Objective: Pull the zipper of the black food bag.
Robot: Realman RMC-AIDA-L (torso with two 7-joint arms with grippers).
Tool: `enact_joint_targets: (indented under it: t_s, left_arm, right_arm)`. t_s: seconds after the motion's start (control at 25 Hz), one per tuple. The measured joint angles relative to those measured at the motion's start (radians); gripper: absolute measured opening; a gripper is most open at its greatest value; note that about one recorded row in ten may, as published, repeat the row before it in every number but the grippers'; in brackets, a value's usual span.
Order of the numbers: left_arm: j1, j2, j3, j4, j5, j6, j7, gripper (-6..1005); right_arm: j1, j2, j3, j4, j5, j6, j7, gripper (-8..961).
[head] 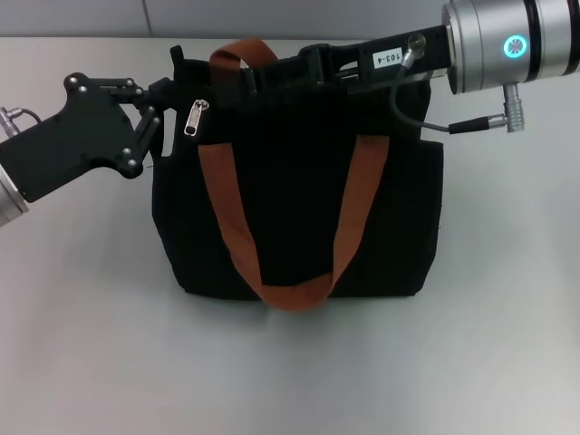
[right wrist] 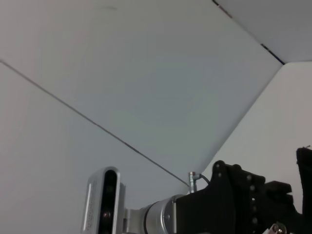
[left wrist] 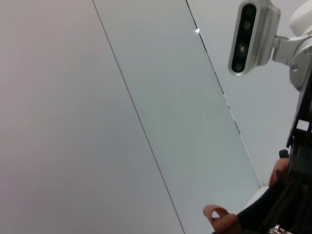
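**Soft bag, small tab: pinch low, pull along the zip line**

Stands upright mid-table: the bag, black fabric, boxy, orange-brown straps looping down the near face. Likely light and floppy, so apt to slide or buckle under a sideways tug unless braced.

Hangs at the top left corner of the near face: the zipper, a small silver tab, dangling free. Thin, smooth metal, prone to slipping out of a loose pinch; best taken across its flat sides, low on the tab, and drawn rightward parallel to the top edge.

Sits just left of the tab: the left gripper, pressed up against the bag's left corner. Its jaws stand nearly shut. Cannot tell whether anything lies between them; black on black hides the tips.

Reaches in from the far right across the bag's top edge: the right gripper, apparently reaching for the zipper tab. Jaw state there impossible to tell.
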State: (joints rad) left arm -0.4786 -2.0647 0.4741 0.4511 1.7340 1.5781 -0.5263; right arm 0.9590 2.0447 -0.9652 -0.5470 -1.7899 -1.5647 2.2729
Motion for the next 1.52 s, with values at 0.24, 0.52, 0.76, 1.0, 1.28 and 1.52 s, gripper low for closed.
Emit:
enact_joint_targets:
  t_s: [0.24,0.52,0.76,1.0,1.28,1.52]
  left_arm:
    - [0.002,0.0,0.005,0.0,-0.004,0.013,0.005,26]
    - [0.013,-0.001,0.005,-0.005,-0.004,0.041,0.024,26]
    - [0.021,-0.001,0.003,-0.006,-0.004,0.074,0.025,26]
    - [0.025,-0.002,0.001,-0.006,-0.004,0.081,0.025,26]
    - [0.024,-0.002,0.0,-0.006,-0.004,0.082,0.025,26]
    - [0.018,-0.002,0.002,-0.006,-0.004,0.085,0.025,26]
  right_arm:
    - [0.009,0.005,-0.039,-0.005,0.0,0.027,0.054,522]
    - [0.013,0.017,-0.075,-0.007,0.0,0.08,0.087,483]
    - [0.017,0.029,-0.11,-0.018,0.0,0.114,0.095,477]
    - [0.015,0.031,-0.115,-0.021,0.0,0.133,0.095,410]
    - [0.007,0.032,-0.115,-0.022,-0.01,0.156,0.094,403]
    - [0.006,0.032,-0.115,-0.022,-0.01,0.165,0.092,397]
